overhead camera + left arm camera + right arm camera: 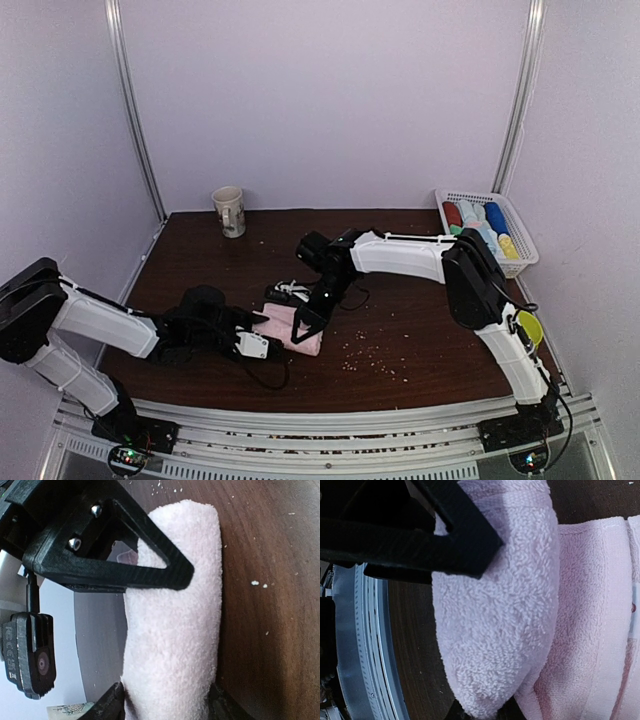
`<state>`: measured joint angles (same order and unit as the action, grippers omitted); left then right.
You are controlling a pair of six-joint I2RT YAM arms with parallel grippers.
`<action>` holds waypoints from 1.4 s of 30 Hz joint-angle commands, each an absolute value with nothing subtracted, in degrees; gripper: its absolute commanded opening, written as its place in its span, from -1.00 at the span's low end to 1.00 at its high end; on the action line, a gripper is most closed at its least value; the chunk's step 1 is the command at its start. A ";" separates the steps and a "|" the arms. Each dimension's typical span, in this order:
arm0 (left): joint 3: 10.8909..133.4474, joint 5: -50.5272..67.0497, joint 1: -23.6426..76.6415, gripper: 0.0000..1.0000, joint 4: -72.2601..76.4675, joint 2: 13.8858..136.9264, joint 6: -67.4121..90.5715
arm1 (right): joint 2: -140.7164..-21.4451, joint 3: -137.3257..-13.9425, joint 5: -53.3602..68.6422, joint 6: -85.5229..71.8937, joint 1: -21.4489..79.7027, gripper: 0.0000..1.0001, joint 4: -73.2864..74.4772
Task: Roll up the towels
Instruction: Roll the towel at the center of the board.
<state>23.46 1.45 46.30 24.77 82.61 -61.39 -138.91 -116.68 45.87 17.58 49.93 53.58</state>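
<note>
Pale lilac walls closed in a dark brown table [200, 260]. Just short of the middle of its near edge lay a pink towel [292, 322], partly rolled: a thick fluffy roll on the near side, with the flat, unrolled part touching it on the far side.

At the left end of the roll sat the left gripper [262, 328]. Its black fingers [150, 575] stood on either side of the roll, one overlapping the fabric, but whether they pressed it I cannot tell. The right gripper [308, 322] came down on the right part of the roll. Its jaws stood narrow, pinching the rolled fabric between them.

Pale crumbs [375, 355] were scattered on the wood to the right of the towel, toward the near edge. A mug [230, 212] stood upright at the far left corner. A white slatted basket [470, 194] sat at the far right corner, holding coloured rolls [480, 220] side by side.
</note>
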 commanded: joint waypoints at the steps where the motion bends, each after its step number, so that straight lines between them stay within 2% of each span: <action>1: 25.22 -1.43 47.20 0.10 29.21 85.66 -59.99 | -142.40 -114.36 46.34 17.23 50.01 -0.77 57.77; 4: 25.54 -2.86 47.50 -0.13 29.83 87.28 -59.62 | -142.63 -114.01 46.65 16.97 49.99 -0.76 57.64; 8: 27.41 -2.37 47.56 -0.66 25.52 88.31 -58.55 | -142.69 -114.14 46.63 17.08 49.91 -0.71 57.57; 10: 29.61 -0.65 47.55 -0.88 19.24 88.77 -58.03 | -142.29 -113.98 45.62 17.26 49.88 -0.61 57.46; 12: 33.41 2.07 47.58 -1.00 10.35 90.10 -57.62 | -141.09 -113.30 45.02 17.55 49.82 -0.45 56.88; 17: 42.29 6.24 47.30 -1.00 -8.94 94.89 -57.33 | -136.19 -109.61 44.19 16.96 48.95 -0.07 53.27; 25: 52.58 11.63 46.53 -1.00 -26.53 100.12 -58.52 | -128.57 -103.57 39.79 11.30 46.51 0.19 46.14; 34: 64.67 13.82 45.49 -1.00 -41.26 106.08 -60.75 | -124.19 -100.00 38.87 6.71 42.55 0.38 40.73; 42: 73.35 14.77 44.59 -1.00 -49.65 112.11 -61.69 | -129.77 -104.28 40.21 7.57 42.22 0.41 44.66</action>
